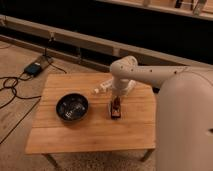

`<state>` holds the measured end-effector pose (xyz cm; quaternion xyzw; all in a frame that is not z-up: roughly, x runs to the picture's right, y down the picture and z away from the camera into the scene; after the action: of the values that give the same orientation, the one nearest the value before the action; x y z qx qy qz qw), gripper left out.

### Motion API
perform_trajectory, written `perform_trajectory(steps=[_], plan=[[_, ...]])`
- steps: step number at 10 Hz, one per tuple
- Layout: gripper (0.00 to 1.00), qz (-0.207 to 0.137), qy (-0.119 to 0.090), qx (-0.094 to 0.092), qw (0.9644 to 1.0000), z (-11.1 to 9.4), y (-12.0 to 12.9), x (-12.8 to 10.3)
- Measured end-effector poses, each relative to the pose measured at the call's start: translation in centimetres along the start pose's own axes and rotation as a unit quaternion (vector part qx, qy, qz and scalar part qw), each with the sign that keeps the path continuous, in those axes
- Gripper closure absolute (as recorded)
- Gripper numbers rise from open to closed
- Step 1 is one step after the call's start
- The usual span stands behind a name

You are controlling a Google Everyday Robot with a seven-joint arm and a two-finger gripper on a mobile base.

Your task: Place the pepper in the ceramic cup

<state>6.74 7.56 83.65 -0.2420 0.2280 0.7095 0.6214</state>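
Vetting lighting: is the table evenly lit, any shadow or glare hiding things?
Camera view: warm, dim light; the wooden table is evenly lit, the background dark. The dark bowl shows faint glints, no harsh glare. The arm hides the table's back right; the gripper, shut, sits beneath it above the black block.

No text can be read: orange markings on the black block (115,113) are illegible, and none is seen on the gripper (116,101) poised just above it.
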Motion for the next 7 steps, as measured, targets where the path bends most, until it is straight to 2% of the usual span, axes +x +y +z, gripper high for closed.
perform_trajectory(steps=[3,7], plan=[[1.0,-0.032,0.013,0.004,0.9994,0.5,2.3,1.4],[1.0,-0.058,0.036,0.009,0.9977,2.0,3.6,2.0]])
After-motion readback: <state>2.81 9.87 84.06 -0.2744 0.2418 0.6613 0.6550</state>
